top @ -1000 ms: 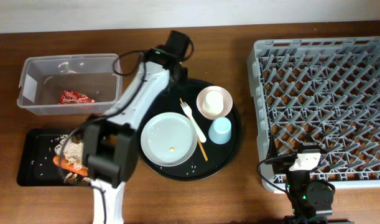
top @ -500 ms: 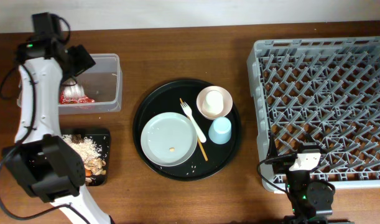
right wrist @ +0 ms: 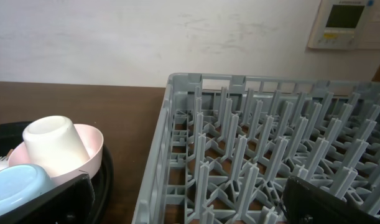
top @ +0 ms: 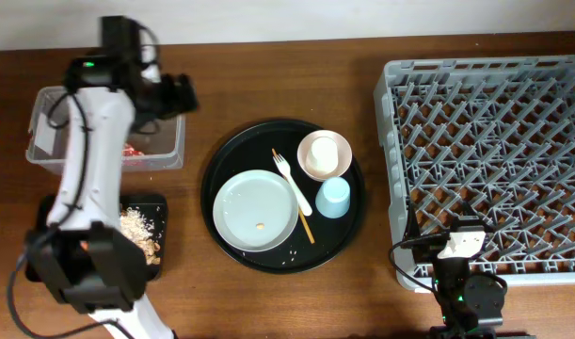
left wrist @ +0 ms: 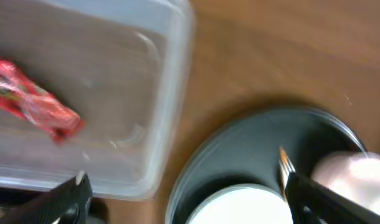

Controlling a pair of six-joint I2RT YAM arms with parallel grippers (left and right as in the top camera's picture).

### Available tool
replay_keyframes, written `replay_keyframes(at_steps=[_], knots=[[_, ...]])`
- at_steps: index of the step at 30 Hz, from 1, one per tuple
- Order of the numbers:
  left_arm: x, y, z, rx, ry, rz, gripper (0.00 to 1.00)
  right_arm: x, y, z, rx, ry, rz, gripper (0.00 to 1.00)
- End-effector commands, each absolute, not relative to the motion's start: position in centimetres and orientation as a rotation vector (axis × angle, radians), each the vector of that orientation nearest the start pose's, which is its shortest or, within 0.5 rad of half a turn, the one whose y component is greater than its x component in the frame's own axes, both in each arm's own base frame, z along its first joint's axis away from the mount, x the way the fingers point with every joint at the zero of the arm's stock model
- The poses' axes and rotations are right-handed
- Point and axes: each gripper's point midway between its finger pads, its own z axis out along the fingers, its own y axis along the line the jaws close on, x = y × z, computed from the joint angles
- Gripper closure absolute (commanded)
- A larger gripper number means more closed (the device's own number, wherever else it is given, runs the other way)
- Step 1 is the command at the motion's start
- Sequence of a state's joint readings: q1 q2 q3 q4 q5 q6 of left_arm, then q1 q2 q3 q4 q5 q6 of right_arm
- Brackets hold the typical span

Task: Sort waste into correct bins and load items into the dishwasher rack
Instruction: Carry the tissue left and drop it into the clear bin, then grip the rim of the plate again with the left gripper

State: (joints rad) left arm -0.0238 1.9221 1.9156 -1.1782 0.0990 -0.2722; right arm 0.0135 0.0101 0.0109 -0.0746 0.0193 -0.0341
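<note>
Your red wrapper lies inside the clear tub, toward the wall nearer the black tray, where the rice sits. Your left claw hangs over the tub's right end, jaws wide and nothing between them.

To its right, the round black tray carries:
- the plate, with the white fork and chopsticks along its right edge
- the bowl, with the small white cup in it
- the blue cup, just beside the bowl

The rack stands apart at the right of the table. Your right claw sits at the rack's near-left corner, jaws spread and empty.

From overhead, your left arm covers much of the tub (only a sliver of red shows), while the left wrist view gives you more of the wrapper. The right wrist view shows the white cup apparently mouth-down in the bowl, which you cannot tell from overhead.
</note>
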Motion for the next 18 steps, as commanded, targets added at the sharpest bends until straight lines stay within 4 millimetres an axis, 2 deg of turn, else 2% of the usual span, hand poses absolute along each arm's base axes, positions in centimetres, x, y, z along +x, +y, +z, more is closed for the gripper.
replay_keyframes(at_steps=[1, 4, 8, 11, 13, 16, 17, 18], knots=[[40.8, -8.8, 19.8, -0.087, 2.850, -0.243, 0.01, 24.6, -0.4, 15.6, -0.012, 1.649, -0.049, 0.01], [37.1, -14.1, 16.6, 0.118, 2.967, -0.241, 0.02, 24.6, -0.4, 15.6, -0.012, 1.649, -0.049, 0.01], [31.9, -20.6, 12.5, 0.379, 3.067, -0.362, 0.02, 24.6, -0.4, 15.6, -0.012, 1.649, -0.049, 0.01], [28.1, -23.7, 9.6, 0.565, 3.096, -0.364, 0.03, 24.6, -0.4, 15.6, -0.012, 1.649, -0.049, 0.01], [26.8, -24.5, 8.3, 0.631, 3.099, -0.342, 0.03, 24.6, -0.4, 15.6, -0.012, 1.649, -0.049, 0.01], [25.5, -23.9, 6.8, 0.679, 3.121, -0.246, 0.05, 24.6, -0.4, 15.6, -0.012, 1.649, -0.049, 0.01], [25.2, -23.7, 6.5, 0.679, 3.131, -0.233, 0.09, 24.6, -0.4, 15.6, -0.012, 1.649, -0.049, 0.01], [25.2, -23.4, 6.3, 0.679, 3.136, -0.213, 0.20, 24.6, -0.4, 15.6, -0.012, 1.649, -0.049, 0.01]])
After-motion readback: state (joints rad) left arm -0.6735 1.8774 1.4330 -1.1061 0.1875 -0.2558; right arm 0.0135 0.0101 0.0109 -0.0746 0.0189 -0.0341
